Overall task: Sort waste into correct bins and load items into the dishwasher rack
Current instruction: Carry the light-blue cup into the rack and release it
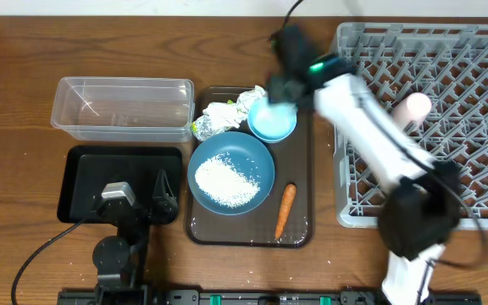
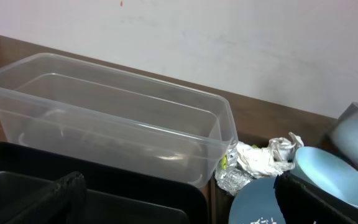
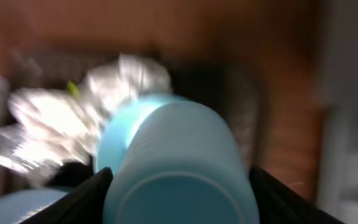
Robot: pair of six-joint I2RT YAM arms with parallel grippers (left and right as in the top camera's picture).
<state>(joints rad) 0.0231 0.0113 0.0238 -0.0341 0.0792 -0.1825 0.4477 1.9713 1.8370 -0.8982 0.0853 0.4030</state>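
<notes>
Pale-blue cup (image 3: 179, 162) fills near frame, clamped between right gripper (image 3: 179, 186) fingers. Long axis runs along fingers, away from lens; which end leads, blur hides. Wrappers (image 3: 61, 124) behind, left.

Overhead: right gripper above small pale-blue bowl (image 1: 272, 123) on brown tray (image 1: 299, 152). Dishwasher rack (image 1: 481, 51) lies near, to its right; judged next carry goes that way. Left gripper (image 1: 146, 199) rests over black bin (image 1: 79, 169), farther off.

Left wrist: its fingers spread wide, nothing between; clear tub (image 2: 104, 118) ahead.
</notes>
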